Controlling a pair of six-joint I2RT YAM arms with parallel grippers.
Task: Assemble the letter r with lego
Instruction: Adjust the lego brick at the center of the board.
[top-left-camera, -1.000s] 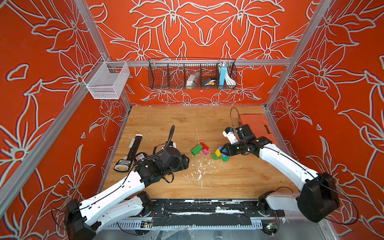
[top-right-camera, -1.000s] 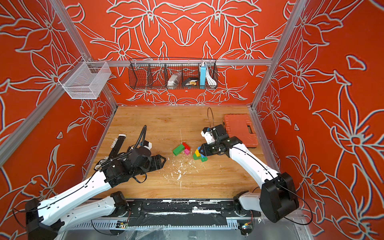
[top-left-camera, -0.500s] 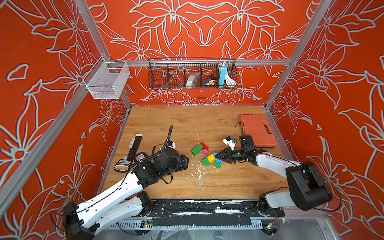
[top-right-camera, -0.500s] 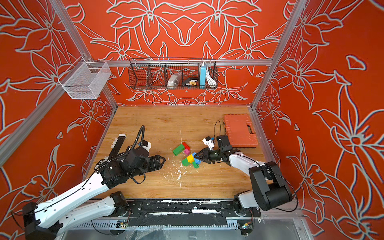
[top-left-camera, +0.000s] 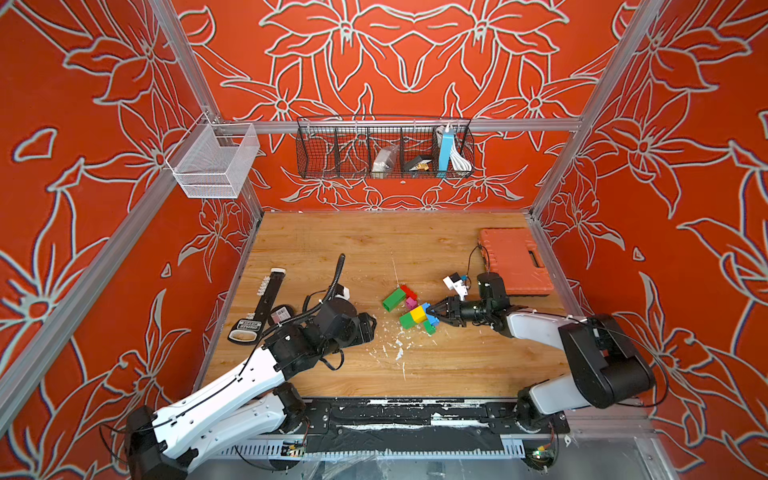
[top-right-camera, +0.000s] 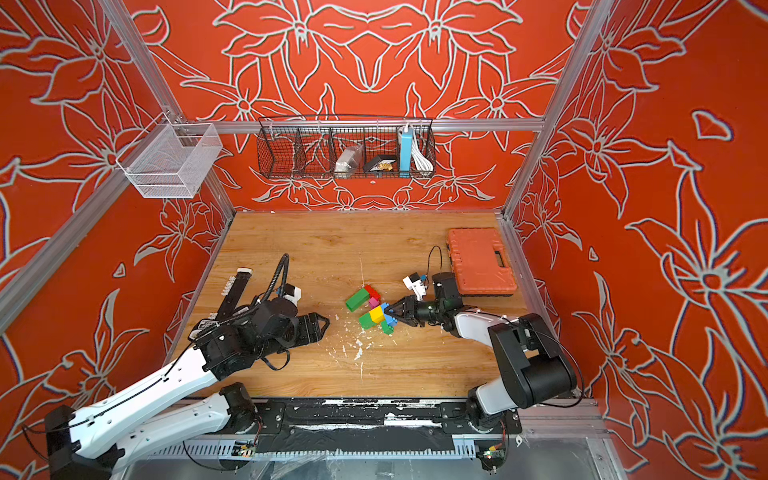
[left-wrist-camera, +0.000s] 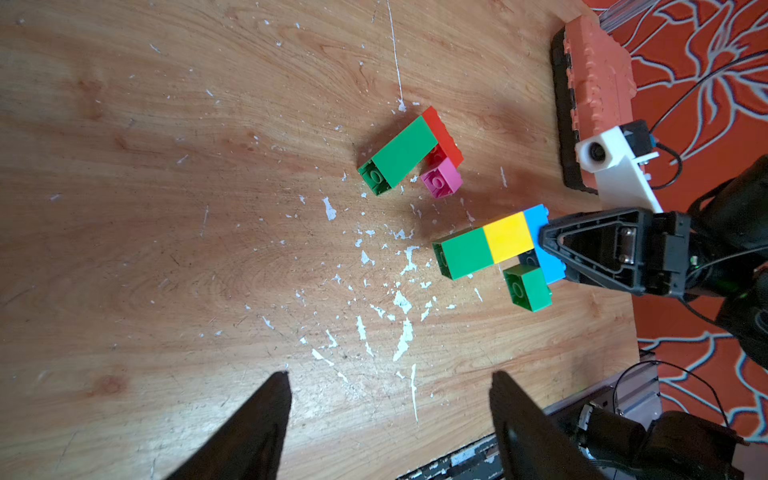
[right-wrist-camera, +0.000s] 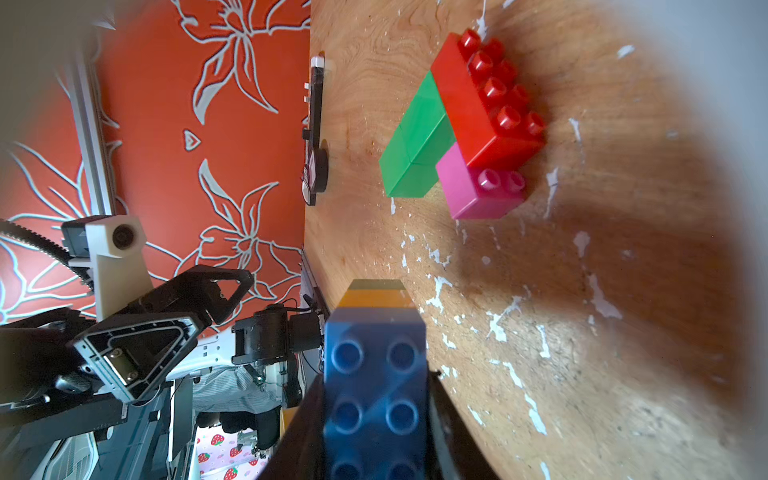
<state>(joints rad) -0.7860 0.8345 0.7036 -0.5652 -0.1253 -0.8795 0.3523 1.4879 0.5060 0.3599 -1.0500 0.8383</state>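
Right tool (top-left-camera: 432, 314) pinches the blue brick (left-wrist-camera: 535, 216); a twist could snap off the yellow brick (left-wrist-camera: 509, 237) ahead. Left tool (left-wrist-camera: 389, 376) gapes, empty.

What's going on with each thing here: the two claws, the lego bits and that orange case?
Right gripper: shut on the blue brick.
Left gripper: open, empty, apart from the bricks.
Green-yellow-blue piece: joined together, held by its blue end.
Red-green-pink piece: joined, lying on its side, untouched.
Orange case: closed, lying flat.
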